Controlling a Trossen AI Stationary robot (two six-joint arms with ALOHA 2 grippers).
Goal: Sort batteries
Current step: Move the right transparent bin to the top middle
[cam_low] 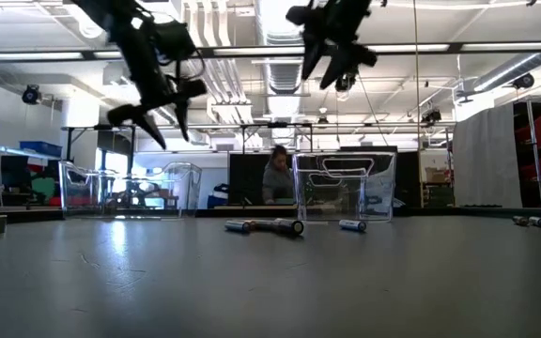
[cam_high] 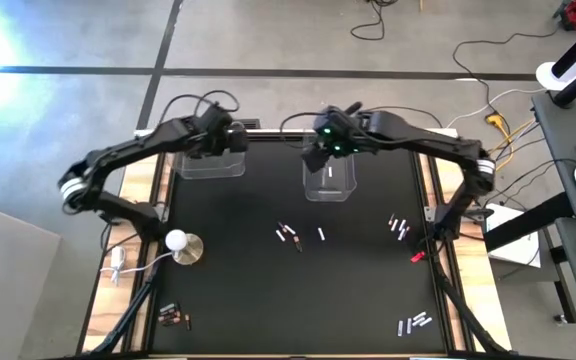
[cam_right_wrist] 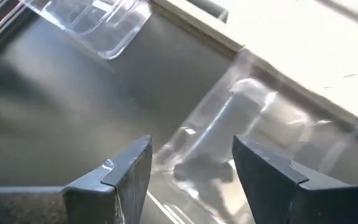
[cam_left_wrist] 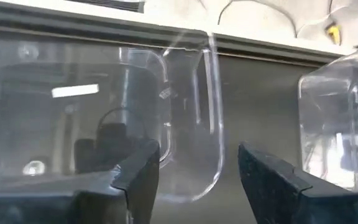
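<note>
Both claws hang spread and empty above the far clear bins: the left claw (cam_high: 236, 138) over the left bin (cam_high: 211, 165), the right claw (cam_high: 320, 152) over the middle bin (cam_high: 330, 182). Batteries (cam_high: 290, 236) lie scattered on the black desk (cam_high: 268, 290), near a white knob (cam_high: 177, 241) and a small red object (cam_high: 418, 256).

Overhead view straight down, table-level view across, wrist views close, sharing clear bins (cam_high: 330, 180).
</note>
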